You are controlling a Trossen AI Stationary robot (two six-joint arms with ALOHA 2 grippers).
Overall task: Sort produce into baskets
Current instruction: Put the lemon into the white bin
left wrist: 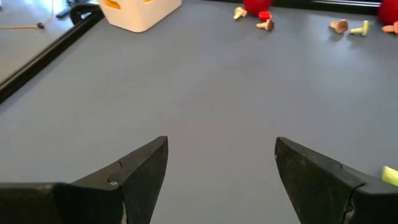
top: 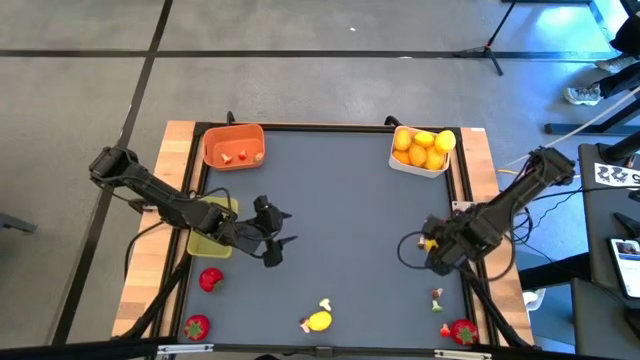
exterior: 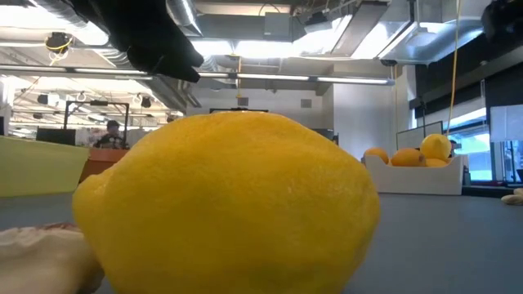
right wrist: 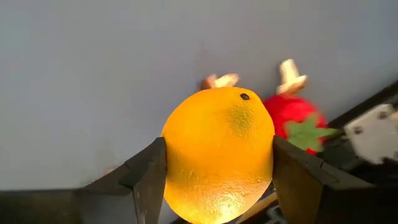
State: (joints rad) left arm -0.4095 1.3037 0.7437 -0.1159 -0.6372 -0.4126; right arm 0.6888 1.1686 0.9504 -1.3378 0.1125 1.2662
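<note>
My right gripper (top: 432, 246) hangs over the table's right side, pointing down, shut on an orange citrus fruit (right wrist: 217, 155). Below it on the table lie a red strawberry (right wrist: 293, 119) and two pale bits (right wrist: 221, 79). My left gripper (top: 271, 240) stands open over the table's left part, with nothing between its fingers (left wrist: 146, 165). The white basket (top: 421, 152) at the far right holds several citrus fruits. At the far left, the orange basket (top: 232, 146) holds small bits. The yellow-green basket (top: 212, 230) lies under my left arm. A lemon (top: 318, 320) rests near the front edge. My right gripper pinches the citrus fruit between its two fingers, which sit on two opposite sides of it (right wrist: 171, 155). The fingers come from above, pointing down. The fruit is lifted clear of the table, its small dark dimple (right wrist: 244, 96) turned away from the table.
Two strawberries (top: 210, 279) (top: 197, 325) lie at the near left, and one (top: 462, 331) lies at the near right beside small bits (top: 437, 296). The lemon (exterior: 229, 204) fills the low view. The table's middle is bare grey mat (top: 340, 210).
</note>
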